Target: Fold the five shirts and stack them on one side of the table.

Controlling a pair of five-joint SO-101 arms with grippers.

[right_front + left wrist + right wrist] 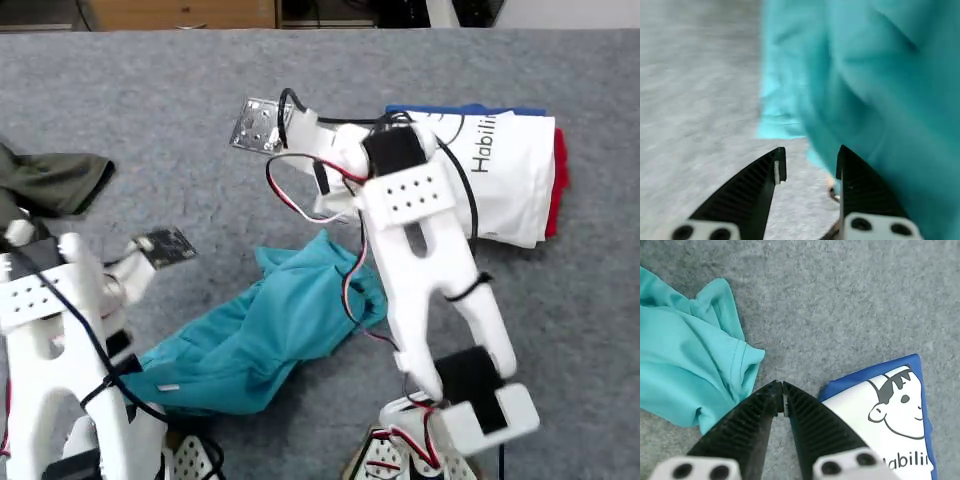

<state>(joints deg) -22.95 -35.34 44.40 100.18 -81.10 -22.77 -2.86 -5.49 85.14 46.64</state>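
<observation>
At the left gripper (811,152): stands partly open, holds nothing, noses right up to the edge of the crumpled teal shirt (865,75) at near centre. At the right gripper (782,387): pinches fully closed on nothing, hangs over bare grey table (850,300), between that teal heap and the folded stack (890,430) at far right, white on top, blue and red beneath. Crosses above the heap's right end with the right arm (430,260). Out at the left edge, just a bunched olive shirt (50,180).
</observation>
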